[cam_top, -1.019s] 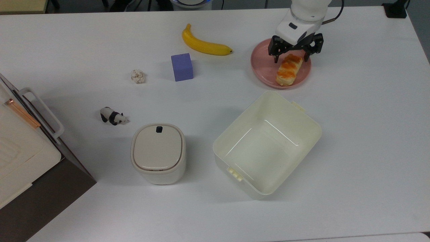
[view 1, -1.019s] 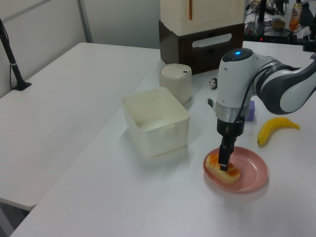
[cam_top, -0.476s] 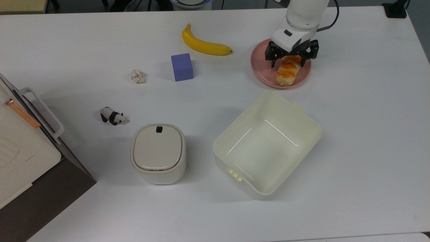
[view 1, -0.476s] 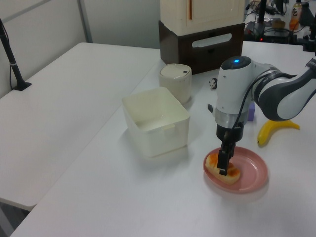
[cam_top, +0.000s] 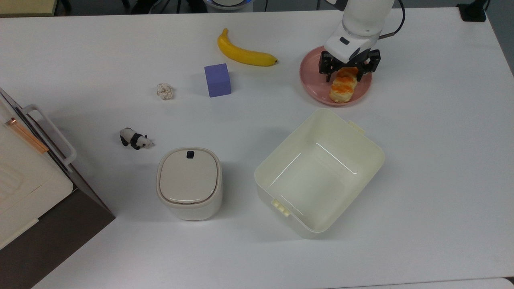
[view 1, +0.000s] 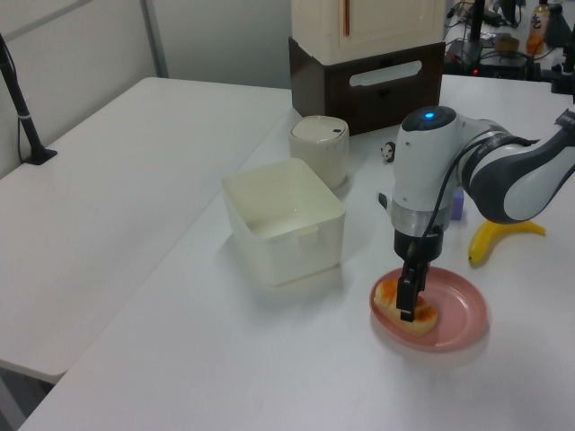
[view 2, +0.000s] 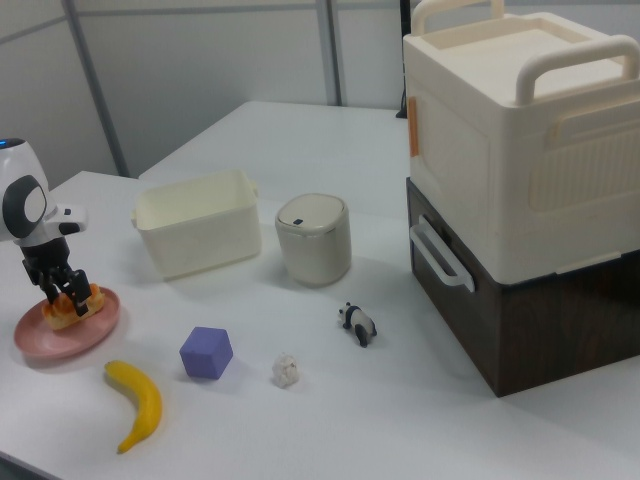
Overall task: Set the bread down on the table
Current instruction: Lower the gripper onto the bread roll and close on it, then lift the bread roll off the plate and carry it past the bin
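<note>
The bread (cam_top: 343,89), a pale-golden loaf with orange glaze, lies on the round pink plate (cam_top: 312,82) right of centre near the far edge of the white table (cam_top: 433,128) in the top view. My gripper (cam_top: 345,74) is down over the loaf's far end, open, with one finger on each side of it. In the left view the gripper (view 1: 407,310) reaches down to the bread (view 1: 386,293) on the plate (view 1: 463,312). In the right view the gripper (view 2: 62,293) stands over the bread (view 2: 86,299) on the plate (view 2: 45,338).
A cream tub (cam_top: 319,172) stands just in front of the plate. A banana (cam_top: 245,54), a purple cube (cam_top: 217,80), a paper ball (cam_top: 165,91), a panda figure (cam_top: 135,139) and a lidded bin (cam_top: 189,182) lie to the top view's left. Stacked storage boxes (cam_top: 24,176) stand at the left edge.
The gripper has come down lower around the bread's far end and shifted slightly. The bread and plate have stayed in place.
</note>
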